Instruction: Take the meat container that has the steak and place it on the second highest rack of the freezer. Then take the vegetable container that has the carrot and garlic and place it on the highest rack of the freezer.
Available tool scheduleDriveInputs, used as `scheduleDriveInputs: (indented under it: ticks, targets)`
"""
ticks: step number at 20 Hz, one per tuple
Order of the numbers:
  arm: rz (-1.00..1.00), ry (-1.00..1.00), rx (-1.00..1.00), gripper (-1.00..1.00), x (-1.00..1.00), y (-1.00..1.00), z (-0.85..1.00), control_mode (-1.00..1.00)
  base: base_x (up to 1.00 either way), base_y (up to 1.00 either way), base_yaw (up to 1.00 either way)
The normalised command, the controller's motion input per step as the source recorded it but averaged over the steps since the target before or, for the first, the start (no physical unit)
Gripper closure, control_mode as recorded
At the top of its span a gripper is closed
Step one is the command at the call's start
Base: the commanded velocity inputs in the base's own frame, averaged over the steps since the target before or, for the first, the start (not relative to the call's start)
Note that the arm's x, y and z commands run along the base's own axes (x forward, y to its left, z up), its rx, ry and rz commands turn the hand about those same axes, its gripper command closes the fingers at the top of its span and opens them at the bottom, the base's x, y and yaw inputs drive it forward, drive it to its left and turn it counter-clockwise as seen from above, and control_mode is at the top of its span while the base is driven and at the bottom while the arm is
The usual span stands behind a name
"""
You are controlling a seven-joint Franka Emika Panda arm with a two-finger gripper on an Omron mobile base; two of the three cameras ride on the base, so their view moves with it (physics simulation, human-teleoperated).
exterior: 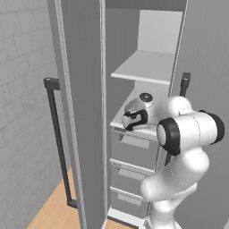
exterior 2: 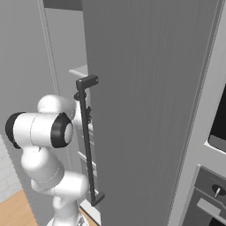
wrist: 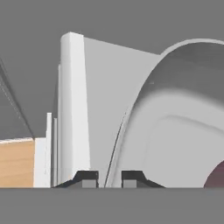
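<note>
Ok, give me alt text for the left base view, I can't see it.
The end effector reaches into the open freezer, open around the rim of a round grey container on the lower of two pale shelves. The upper shelf sits above, grey drawers below.

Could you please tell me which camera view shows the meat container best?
The left base view: the meat container sits on the freezer's lower shelf, behind the tool. The hand view gives a close-up of its rim and wall. The right base view's door blocks it.
</note>
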Motion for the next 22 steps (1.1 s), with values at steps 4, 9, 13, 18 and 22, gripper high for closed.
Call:
scheduleDriveInputs:
  ticks: [4,9,13,18,22]
  targets:
    - [0.01,-0.11,-0.02,-1.00,0.00,0.00,-0.02,-1.00,0.00,0.00,0.00]
    - [0.00,-0.21,-0.01,-1.00,-0.12,0.01,0.04,-1.00,0.00,0.00,0.00]
    - [0.00,-0.17,-0.03,-1.00,-0.63,0.30,0.34,-1.00,0.00,0.00,0.00]
    - [0.00,-0.05,-0.01,-1.00,-0.57,0.58,0.59,-1.00,0.00,0.00,0.00]
    - [0.00,-0.02,0.00,-1.00,-0.59,0.43,0.64,-1.00,0.00,0.00,0.00]
